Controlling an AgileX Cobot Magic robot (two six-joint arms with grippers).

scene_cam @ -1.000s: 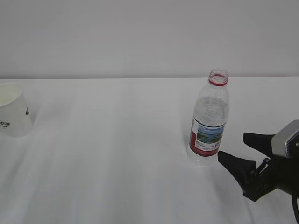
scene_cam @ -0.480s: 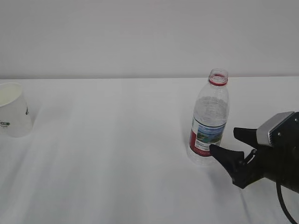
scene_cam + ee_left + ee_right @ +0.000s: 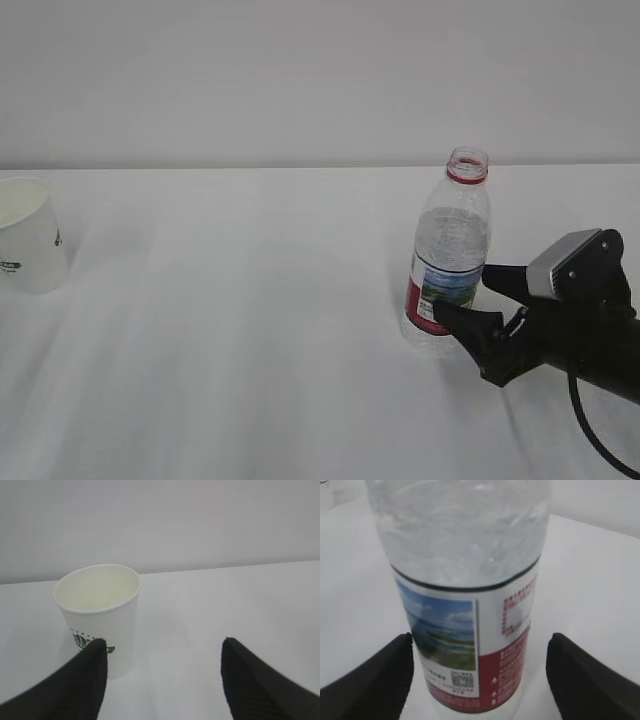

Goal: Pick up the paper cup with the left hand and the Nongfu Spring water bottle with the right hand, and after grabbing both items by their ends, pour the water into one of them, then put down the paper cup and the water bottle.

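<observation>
While the white tabletop (image 3: pixel 250 300) is otherwise bare, the paper cup (image 3: pixel 28 235) is seen upright and empty at the far left. The Nongfu Spring water bottle (image 3: pixel 449 255), uncapped, stands right of centre. It is flanked by the right hand (image 3: pixel 472 297), jaws spread, ungripped; the left hand (image 3: pixel 162 672) is likewise released near the cup.

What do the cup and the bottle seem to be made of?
The paper cup: apparently paper, matte white, with a dimpled wall and rolled rim. The Nongfu Spring water bottle: clear glossy plastic, judging by its ribbed see-through wall, with a printed label that may be film.
</observation>
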